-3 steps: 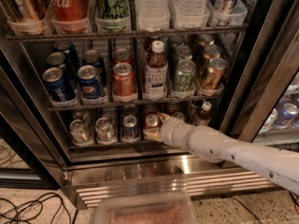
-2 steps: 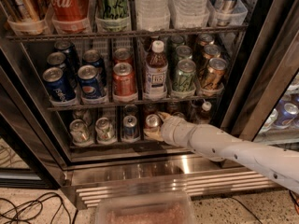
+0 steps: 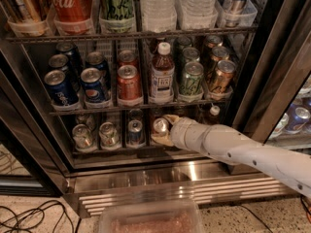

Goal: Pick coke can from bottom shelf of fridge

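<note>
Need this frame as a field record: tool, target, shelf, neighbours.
tool: inside the fridge, at the bottom shelf, right at the coke can
arm: enters from lower right
coke can: on the bottom shelf, silver top towards the camera, fourth from left
neighbours: three cans to its left, same shelf
shelf above: Pepsi cans at left, bottle near centre
task status: can not yet out of the shelf

The gripper (image 3: 161, 129) sits at the coke can (image 3: 159, 124) on the bottom shelf (image 3: 116, 152) in the fridge (image 3: 266, 67)
</note>
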Robot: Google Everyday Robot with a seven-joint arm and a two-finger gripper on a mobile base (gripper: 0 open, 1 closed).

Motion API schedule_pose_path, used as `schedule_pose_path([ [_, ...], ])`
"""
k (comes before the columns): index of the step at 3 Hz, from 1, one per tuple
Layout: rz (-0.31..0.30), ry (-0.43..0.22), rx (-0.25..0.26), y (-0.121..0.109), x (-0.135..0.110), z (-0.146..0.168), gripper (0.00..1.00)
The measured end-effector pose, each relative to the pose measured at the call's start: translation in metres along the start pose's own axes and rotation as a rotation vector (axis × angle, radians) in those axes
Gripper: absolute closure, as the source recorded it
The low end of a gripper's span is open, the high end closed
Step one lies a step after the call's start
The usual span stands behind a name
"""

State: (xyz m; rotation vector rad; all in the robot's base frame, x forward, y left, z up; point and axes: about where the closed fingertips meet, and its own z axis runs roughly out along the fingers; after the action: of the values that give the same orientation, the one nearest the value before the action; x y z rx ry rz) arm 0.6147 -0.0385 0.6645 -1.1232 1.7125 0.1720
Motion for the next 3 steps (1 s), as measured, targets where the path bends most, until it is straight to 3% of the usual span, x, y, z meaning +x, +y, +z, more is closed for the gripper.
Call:
schedule_pose_path([
  [3, -0.026, -0.008, -0.110, 0.015, -0.021, -0.048, 1.00],
])
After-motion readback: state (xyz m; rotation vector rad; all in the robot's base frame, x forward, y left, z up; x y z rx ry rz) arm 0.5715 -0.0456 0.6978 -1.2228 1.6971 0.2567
